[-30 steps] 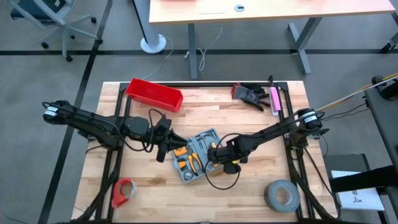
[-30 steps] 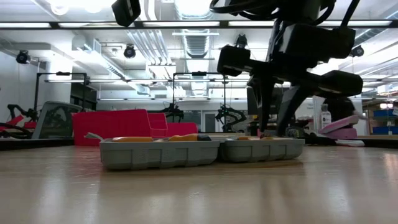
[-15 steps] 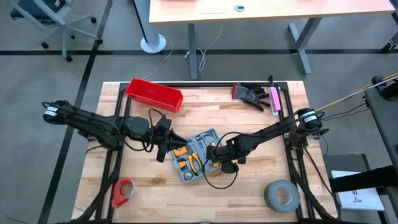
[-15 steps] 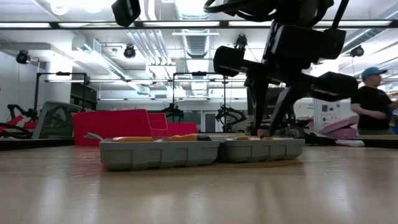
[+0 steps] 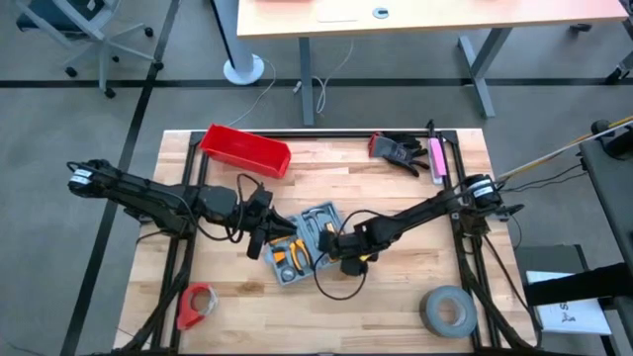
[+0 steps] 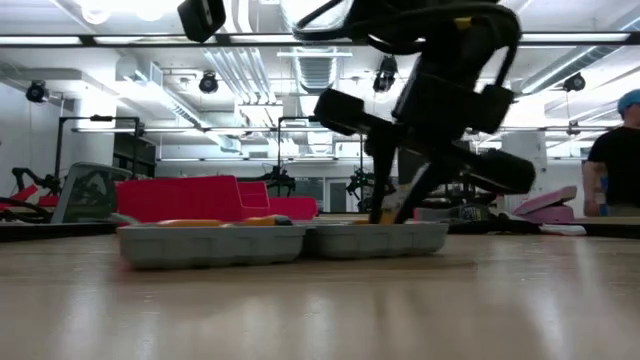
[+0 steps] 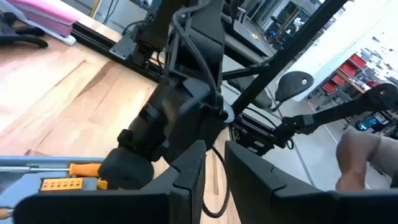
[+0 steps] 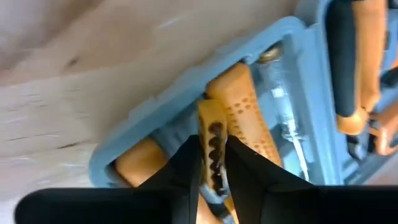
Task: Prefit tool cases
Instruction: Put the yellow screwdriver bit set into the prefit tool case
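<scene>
High view: we find the tool case (image 5: 300, 245) lying open mid-table, orange tools seated in several recesses. The left gripper (image 5: 259, 235) is at its left edge, the right gripper (image 5: 331, 244) over its right half.

Low view: the case (image 6: 280, 240) lies flat on the table (image 6: 320, 310).

Left wrist view: the fingers (image 7: 186, 180) stand nearly together, empty.

Right wrist view: the right claw pinches an orange tool (image 8: 212, 146) into its recess. We judge fitting well advanced, not yet finished.

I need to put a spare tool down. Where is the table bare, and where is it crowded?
Bare wood lies between the red tape roll and grey tape roll, and between the red bin and gloves. The middle is crowded: both grippers, left and right, meet at the open case.
</scene>
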Controlling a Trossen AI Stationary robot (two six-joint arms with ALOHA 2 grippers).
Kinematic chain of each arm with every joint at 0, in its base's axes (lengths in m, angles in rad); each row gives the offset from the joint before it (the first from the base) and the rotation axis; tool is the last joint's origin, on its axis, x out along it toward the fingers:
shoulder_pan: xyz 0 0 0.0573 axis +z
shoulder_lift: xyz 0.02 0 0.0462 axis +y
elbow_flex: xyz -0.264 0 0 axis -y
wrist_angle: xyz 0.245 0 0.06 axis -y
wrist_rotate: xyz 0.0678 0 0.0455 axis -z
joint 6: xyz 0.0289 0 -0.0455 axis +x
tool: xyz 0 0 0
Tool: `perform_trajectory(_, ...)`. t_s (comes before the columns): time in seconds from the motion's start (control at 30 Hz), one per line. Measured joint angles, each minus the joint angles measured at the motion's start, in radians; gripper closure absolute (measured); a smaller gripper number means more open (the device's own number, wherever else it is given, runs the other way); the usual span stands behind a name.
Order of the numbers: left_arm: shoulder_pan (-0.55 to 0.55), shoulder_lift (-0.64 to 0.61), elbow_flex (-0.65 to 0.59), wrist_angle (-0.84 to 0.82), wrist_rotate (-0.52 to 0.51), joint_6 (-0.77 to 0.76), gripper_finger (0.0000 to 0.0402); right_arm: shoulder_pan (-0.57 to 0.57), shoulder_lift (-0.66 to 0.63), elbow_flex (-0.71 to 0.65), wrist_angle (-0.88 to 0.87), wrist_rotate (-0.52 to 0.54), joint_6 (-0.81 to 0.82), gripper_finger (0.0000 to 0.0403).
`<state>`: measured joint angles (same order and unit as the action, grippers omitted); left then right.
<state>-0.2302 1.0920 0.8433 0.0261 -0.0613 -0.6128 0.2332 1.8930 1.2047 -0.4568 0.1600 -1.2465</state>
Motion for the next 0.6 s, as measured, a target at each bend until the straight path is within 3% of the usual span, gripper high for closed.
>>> perform_trajectory(0.6,0.0,0.0,0.0,-0.004,0.0,0.001,0.0335,-0.015,0.002,0.026,-0.034,-0.054,-0.001,0.0382)
